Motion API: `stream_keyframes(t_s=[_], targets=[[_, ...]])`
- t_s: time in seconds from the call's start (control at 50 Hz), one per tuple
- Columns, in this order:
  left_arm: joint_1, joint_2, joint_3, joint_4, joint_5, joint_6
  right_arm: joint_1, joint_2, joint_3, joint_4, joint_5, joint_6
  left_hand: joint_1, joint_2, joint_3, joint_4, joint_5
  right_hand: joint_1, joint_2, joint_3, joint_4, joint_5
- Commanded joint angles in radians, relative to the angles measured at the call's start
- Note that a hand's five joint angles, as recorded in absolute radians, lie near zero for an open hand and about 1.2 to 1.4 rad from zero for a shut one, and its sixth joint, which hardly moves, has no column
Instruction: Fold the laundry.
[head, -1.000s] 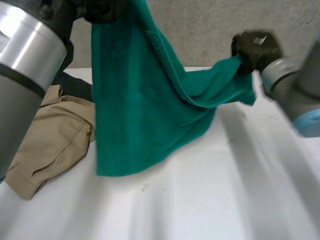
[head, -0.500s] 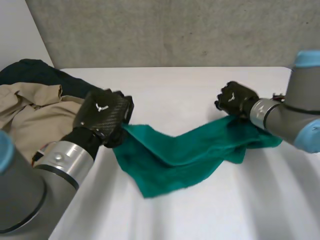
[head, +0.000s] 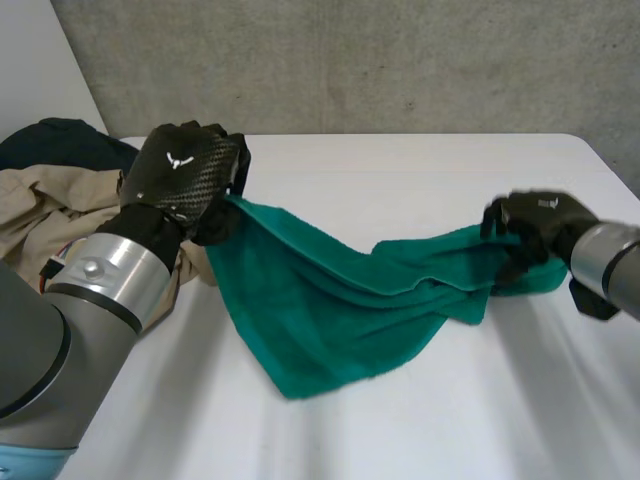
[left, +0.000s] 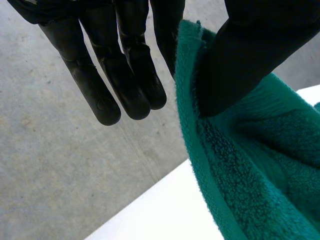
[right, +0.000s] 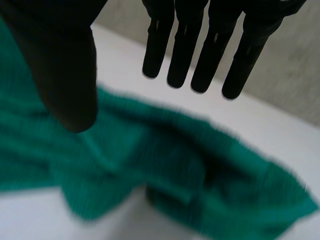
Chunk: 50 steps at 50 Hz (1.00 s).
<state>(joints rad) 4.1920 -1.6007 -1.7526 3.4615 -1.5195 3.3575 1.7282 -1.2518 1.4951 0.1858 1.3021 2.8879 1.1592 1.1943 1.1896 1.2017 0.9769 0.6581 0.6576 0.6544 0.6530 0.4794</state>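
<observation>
A green towel (head: 330, 300) lies crumpled across the middle of the white table (head: 400, 420), stretched between both hands. My left hand (head: 185, 175) holds the towel's left corner lifted off the table. In the left wrist view the thumb (left: 240, 65) pinches the towel's hem (left: 250, 165) against the fingers. My right hand (head: 535, 225) hovers at the towel's right end. In its wrist view its fingers (right: 200, 50) are straight and the thumb stands apart, with the towel (right: 175, 170) lying loose below the palm.
A beige garment (head: 50, 215) and a dark garment (head: 60, 140) are piled at the table's left edge, beside my left arm. A grey wall runs behind the table's far edge.
The towel came down from hanging high to lying on the table. My right hand let go of its end and drew back to the right. My left hand kept its corner.
</observation>
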Motion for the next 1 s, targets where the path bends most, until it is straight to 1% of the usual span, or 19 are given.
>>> stream_keyframes(t_s=[0.02, 0.04, 0.06, 0.08, 0.2, 0.34, 0.4, 0.46, 0.52, 0.54, 0.64, 0.68, 0.7, 0.74, 0.76, 0.82, 0.88, 0.96, 1.0], targets=[[0.000, 0.002, 0.021, 0.001, -0.001, -0.001, -0.030, 0.090, 0.071, -0.104, 0.002, -0.073, 0.237, 0.202, 0.207, 0.195, 0.245, 0.097, 0.097, 0.100, 0.102, 0.101], [0.000, 0.002, 0.021, 0.001, -0.001, -0.001, -0.030, 0.100, 0.071, -0.118, 0.003, -0.075, 0.237, 0.202, 0.207, 0.195, 0.245, 0.038, 0.039, 0.042, 0.043, 0.042], [0.000, 0.002, 0.021, 0.002, -0.001, -0.001, -0.030, 0.120, 0.068, -0.147, 0.003, -0.076, 0.237, 0.202, 0.207, 0.195, 0.245, -0.102, -0.102, -0.098, -0.097, -0.098], [0.000, 0.001, 0.021, 0.002, 0.001, 0.000, -0.029, 0.132, 0.067, -0.160, 0.003, -0.078, 0.237, 0.202, 0.207, 0.195, 0.245, -0.135, -0.135, -0.132, -0.130, -0.131], [0.003, 0.001, 0.021, 0.004, 0.001, -0.001, -0.024, 0.218, 0.016, -0.241, 0.008, -0.110, 0.237, 0.202, 0.207, 0.195, 0.245, -0.144, -0.144, -0.141, -0.139, -0.140], [0.006, -0.001, 0.018, 0.005, 0.001, -0.001, -0.022, 0.333, -0.096, -0.259, 0.035, -0.156, 0.237, 0.202, 0.207, 0.195, 0.245, -0.092, -0.091, -0.088, -0.087, -0.088], [0.008, -0.001, 0.018, 0.005, 0.001, -0.001, -0.019, 0.368, -0.144, -0.267, 0.062, -0.162, 0.237, 0.202, 0.207, 0.195, 0.245, 0.005, 0.005, 0.009, 0.010, 0.009], [0.010, -0.002, 0.016, 0.005, 0.001, -0.001, -0.019, 0.406, -0.193, -0.273, 0.066, -0.170, 0.237, 0.202, 0.207, 0.195, 0.245, 0.201, 0.202, 0.205, 0.207, 0.206], [0.022, -0.002, 0.016, 0.005, -0.004, -0.001, -0.018, 0.427, -0.228, -0.273, 0.071, -0.174, 0.237, 0.202, 0.207, 0.195, 0.245, 0.720, 0.720, 0.723, 0.725, 0.724], [0.028, -0.001, 0.016, 0.005, -0.005, -0.001, -0.018, 0.423, -0.233, -0.272, 0.074, -0.174, 0.237, 0.202, 0.207, 0.195, 0.245, 0.738, 0.738, 0.742, 0.743, 0.742], [0.097, 0.005, 0.028, 0.007, -0.011, 0.000, -0.029, 0.321, -0.231, -0.256, 0.060, -0.173, 0.237, 0.202, 0.207, 0.195, 0.245, 0.738, 0.739, 0.742, 0.743, 0.742], [0.140, 0.019, 0.053, -0.001, -0.014, -0.001, -0.032, 0.198, -0.237, -0.195, 0.057, -0.177, 0.237, 0.202, 0.207, 0.195, 0.245, 0.738, 0.739, 0.742, 0.743, 0.742], [0.151, 0.027, 0.060, -0.002, -0.015, -0.003, -0.036, 0.099, -0.251, -0.116, 0.045, -0.199, 0.237, 0.202, 0.207, 0.195, 0.245, 0.738, 0.739, 0.742, 0.743, 0.742], [0.169, 0.039, 0.074, -0.004, -0.015, -0.007, -0.051, 0.016, -0.286, -0.037, 0.033, -0.235, 0.237, 0.202, 0.207, 0.195, 0.245, 0.738, 0.739, 0.742, 0.743, 0.742], [0.184, 0.050, 0.091, -0.007, -0.013, -0.015, -0.088, -0.051, -0.324, 0.047, 0.013, -0.284, 0.237, 0.202, 0.207, 0.195, 0.245, 0.738, 0.739, 0.742, 0.743, 0.742], [0.203, 0.068, 0.119, -0.016, -0.008, -0.027, -0.160, -0.110, -0.377, 0.173, -0.017, -0.375, 0.237, 0.202, 0.207, 0.195, 0.245, 0.738, 0.739, 0.742, 0.743, 0.742], [0.215, 0.082, 0.166, -0.073, 0.001, -0.047, -0.237, -0.142, -0.455, 0.360, -0.043, -0.513, 0.237, 0.202, 0.207, 0.195, 0.245, 0.738, 0.739, 0.742, 0.743, 0.742], [0.203, 0.077, 0.199, -0.136, 0.015, -0.047, -0.240, -0.155, -0.478, 0.467, -0.047, -0.613, 0.237, 0.202, 0.207, 0.195, 0.245, 0.738, 0.739, 0.742, 0.743, 0.742], [0.204, 0.064, 0.202, -0.151, 0.025, -0.047, -0.233, -0.153, -0.475, 0.478, -0.035, -0.639, 0.237, 0.202, 0.207, 0.195, 0.245, 0.738, 0.739, 0.742, 0.743, 0.742]])
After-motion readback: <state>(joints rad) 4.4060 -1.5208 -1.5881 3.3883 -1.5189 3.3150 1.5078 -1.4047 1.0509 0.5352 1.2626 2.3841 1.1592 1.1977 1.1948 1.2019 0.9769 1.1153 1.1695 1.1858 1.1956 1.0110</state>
